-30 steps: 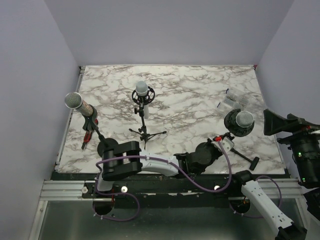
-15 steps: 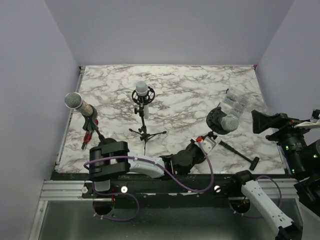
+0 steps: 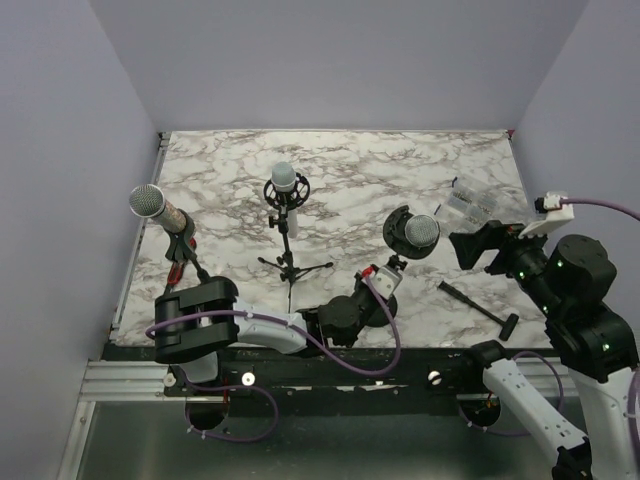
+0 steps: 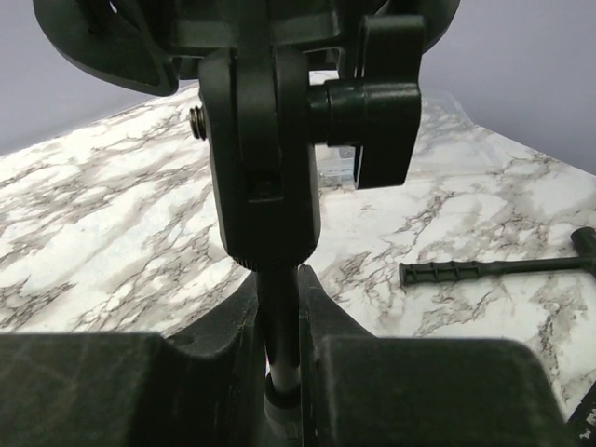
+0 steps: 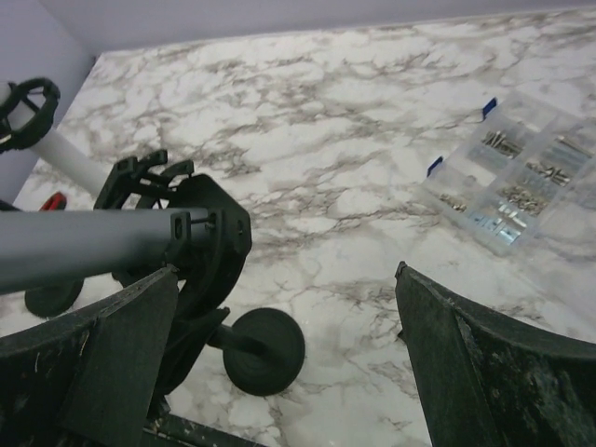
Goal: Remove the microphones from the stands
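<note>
The microphone [image 3: 421, 231] has a grey mesh head and a grey body [image 5: 84, 247] that sits in the black shock mount [image 5: 200, 242] of the stand. My left gripper [image 3: 378, 283] is shut on the stand's thin pole [image 4: 279, 321], just under its joint and knob [image 4: 368, 112]. The left gripper [image 4: 279, 289] holds the stand tilted, and its round base [image 5: 265, 349] shows below the mount. My right gripper [image 3: 468, 248] stands open just right of the microphone head. In its own view the right gripper [image 5: 287, 275] holds nothing, and the mount lies by its left finger [image 5: 112, 354].
Two other microphones stand on stands, one at the left [image 3: 148, 202] and one at the centre [image 3: 284, 178]. A clear parts box [image 3: 470, 203] lies at the back right. A black T-handled tool [image 3: 480, 303] lies near the front right edge.
My left gripper has carried the stand and microphone leftward and farther from the front edge. My right arm has swung in from the right, close to the microphone head.
</note>
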`<state>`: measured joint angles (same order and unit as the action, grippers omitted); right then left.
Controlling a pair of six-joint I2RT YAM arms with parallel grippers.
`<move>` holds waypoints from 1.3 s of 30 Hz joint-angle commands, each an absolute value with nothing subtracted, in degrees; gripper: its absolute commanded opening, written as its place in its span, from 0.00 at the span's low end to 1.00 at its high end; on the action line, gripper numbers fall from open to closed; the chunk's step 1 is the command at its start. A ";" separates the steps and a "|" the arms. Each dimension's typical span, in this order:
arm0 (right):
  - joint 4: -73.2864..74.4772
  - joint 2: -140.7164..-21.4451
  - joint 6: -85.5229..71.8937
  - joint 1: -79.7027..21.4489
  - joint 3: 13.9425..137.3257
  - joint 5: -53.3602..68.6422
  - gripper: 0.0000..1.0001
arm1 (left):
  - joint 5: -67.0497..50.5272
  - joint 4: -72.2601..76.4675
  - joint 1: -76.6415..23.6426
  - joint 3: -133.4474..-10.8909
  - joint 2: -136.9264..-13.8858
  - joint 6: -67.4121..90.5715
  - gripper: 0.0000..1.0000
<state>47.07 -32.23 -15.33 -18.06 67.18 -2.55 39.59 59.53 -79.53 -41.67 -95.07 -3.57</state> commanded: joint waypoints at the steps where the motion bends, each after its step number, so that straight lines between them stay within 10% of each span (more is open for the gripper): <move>1: 43.42 -34.98 -13.50 -18.36 63.62 8.06 1.00 | 39.67 58.07 -78.05 -37.84 -93.27 -4.27 0.00; 39: 0.56 -36.36 7.15 -18.52 50.21 41.81 1.00 | 37.55 50.31 -77.10 -37.89 -91.50 5.10 0.04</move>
<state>9.17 -34.98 4.84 -18.06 51.53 36.64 37.87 56.66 -77.32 -38.89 -91.37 3.44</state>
